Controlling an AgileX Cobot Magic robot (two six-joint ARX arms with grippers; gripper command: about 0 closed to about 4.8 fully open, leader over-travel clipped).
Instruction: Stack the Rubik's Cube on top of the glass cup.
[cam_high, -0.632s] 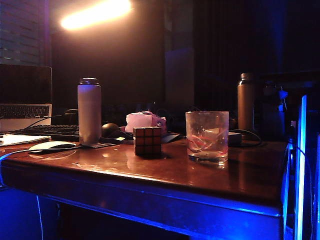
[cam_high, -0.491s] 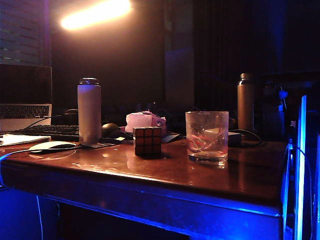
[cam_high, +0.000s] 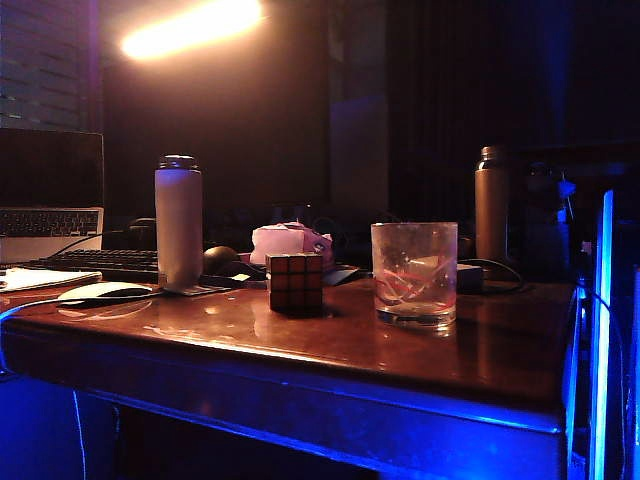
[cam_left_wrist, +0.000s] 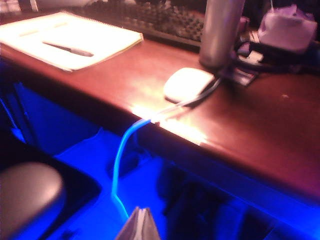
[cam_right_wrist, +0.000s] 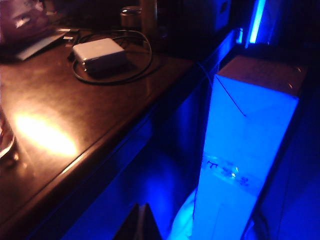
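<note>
cube and glass apart on table, both grippers off it

exterior view alone shows the rubik's cube standing on the table left of the glass cup, not touching. left gripper hangs above table height beside the table edge near the white mouse, fingertips pressed together. right gripper also sits above table height, pressed together, empty.
</note>
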